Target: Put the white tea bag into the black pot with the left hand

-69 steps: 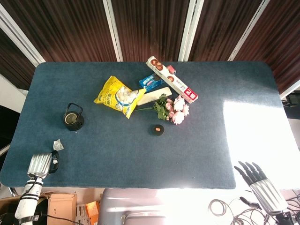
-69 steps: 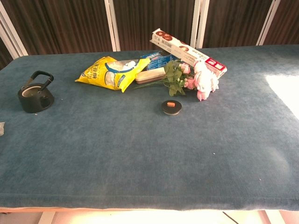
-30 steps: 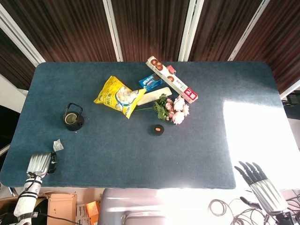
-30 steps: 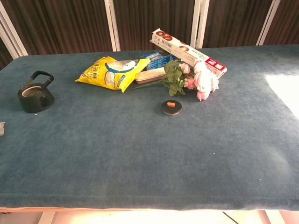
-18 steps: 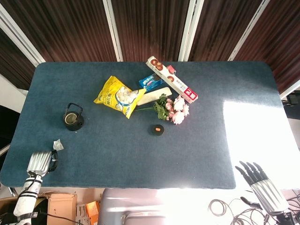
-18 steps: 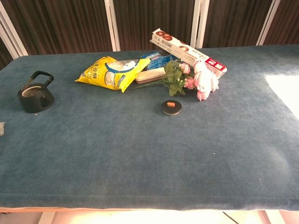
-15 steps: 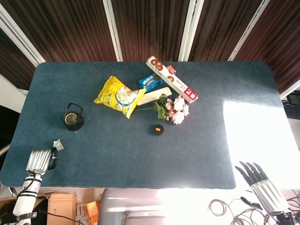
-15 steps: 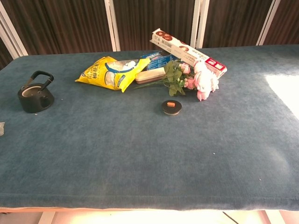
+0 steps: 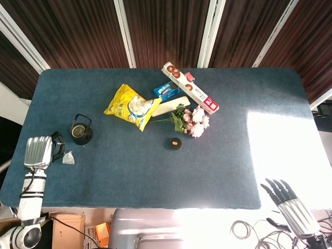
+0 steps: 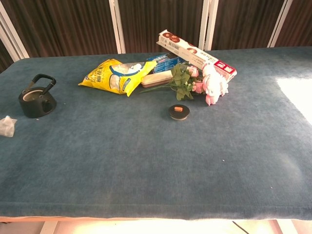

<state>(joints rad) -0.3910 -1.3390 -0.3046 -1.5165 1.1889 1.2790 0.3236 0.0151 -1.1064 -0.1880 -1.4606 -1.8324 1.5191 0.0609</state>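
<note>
The black pot [image 9: 80, 134] [image 10: 36, 101] stands lidless near the table's left end, handle up. My left hand [image 9: 40, 151] hovers just left and in front of it, dark fingers [image 9: 57, 146] curled toward the white tea bag [image 9: 68, 158] [image 10: 7, 126]. The bag hangs at the fingertips and looks pinched and lifted off the cloth; the pinch itself is too small to see clearly. In the chest view only the bag shows, at the left edge. My right hand [image 9: 289, 205] is at the table's front edge near the right end, fingers spread and holding nothing.
The round black pot lid [image 9: 175, 143] [image 10: 178, 111] with an orange knob lies mid-table. Behind it sit a yellow snack bag [image 9: 132, 106], pink flowers [image 9: 193, 121], a long biscuit box [image 9: 190, 94] and a blue packet [image 9: 167, 91]. A cardboard box [image 9: 67, 228] is below the table's front left.
My left hand has moved from the table's front left corner toward the pot. The tea bag has shifted right and upward with it, further into the chest view. The right hand is still.
</note>
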